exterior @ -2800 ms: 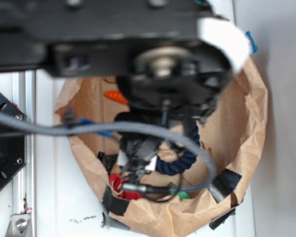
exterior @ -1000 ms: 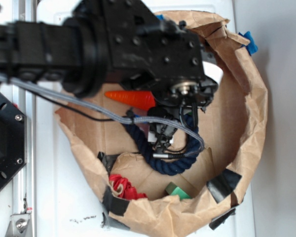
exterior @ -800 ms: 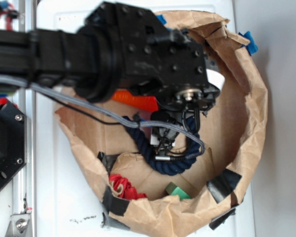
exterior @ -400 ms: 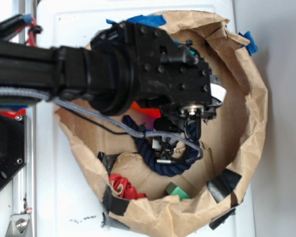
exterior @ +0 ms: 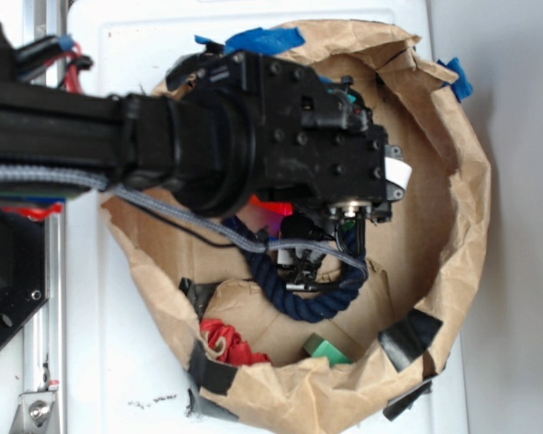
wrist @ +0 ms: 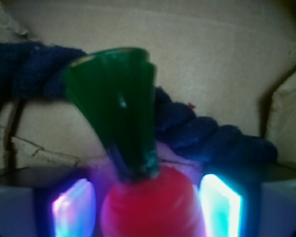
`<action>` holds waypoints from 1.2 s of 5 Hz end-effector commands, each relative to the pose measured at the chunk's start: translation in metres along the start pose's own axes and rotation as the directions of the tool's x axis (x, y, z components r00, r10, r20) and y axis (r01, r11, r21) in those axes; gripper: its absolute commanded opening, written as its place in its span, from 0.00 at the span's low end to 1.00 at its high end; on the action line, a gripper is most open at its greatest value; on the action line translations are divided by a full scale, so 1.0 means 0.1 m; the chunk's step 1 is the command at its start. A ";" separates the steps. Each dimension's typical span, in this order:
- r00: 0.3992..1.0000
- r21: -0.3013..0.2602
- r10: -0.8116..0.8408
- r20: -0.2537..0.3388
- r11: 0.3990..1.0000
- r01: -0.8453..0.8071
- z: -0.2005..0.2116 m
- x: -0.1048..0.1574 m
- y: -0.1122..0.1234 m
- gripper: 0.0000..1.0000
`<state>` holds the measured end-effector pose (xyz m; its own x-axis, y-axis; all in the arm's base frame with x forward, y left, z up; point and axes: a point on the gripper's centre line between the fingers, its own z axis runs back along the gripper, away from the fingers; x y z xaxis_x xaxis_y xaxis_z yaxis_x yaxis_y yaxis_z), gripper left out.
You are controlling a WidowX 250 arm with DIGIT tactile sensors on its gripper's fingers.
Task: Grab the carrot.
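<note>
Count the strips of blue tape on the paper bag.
2 show: one on the bag's top rim, above the arm, one on its upper right edge. The arm may hide more.

A white tabletop (exterior: 118, 362) fills the exterior view, evenly and brightly lit. A silver aluminium rail (exterior: 45, 271) runs along its left side, with a black mounting plate (exterior: 4, 289) beside it. To the right stands a plain pale grey wall (exterior: 525, 226). A crumpled brown paper enclosure (exterior: 452, 226), patched with black tape (exterior: 407, 339) and blue tape (exterior: 262, 39), sits on the table. A few dark specks (exterior: 149, 400) lie near its lower left edge.
</note>
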<state>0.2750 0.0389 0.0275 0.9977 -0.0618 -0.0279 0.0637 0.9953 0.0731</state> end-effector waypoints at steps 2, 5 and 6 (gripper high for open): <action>1.000 0.019 0.000 0.027 1.000 0.000 0.10 0.02 -0.03 0.00; 0.958 -0.066 0.257 0.127 0.966 -0.251 1.37 -0.01 0.10 0.00; 0.961 -0.078 0.243 0.134 0.969 -0.234 1.46 -0.08 0.09 0.00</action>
<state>0.2669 0.0423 0.1561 0.9830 0.1728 0.0615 -0.1736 0.9848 0.0075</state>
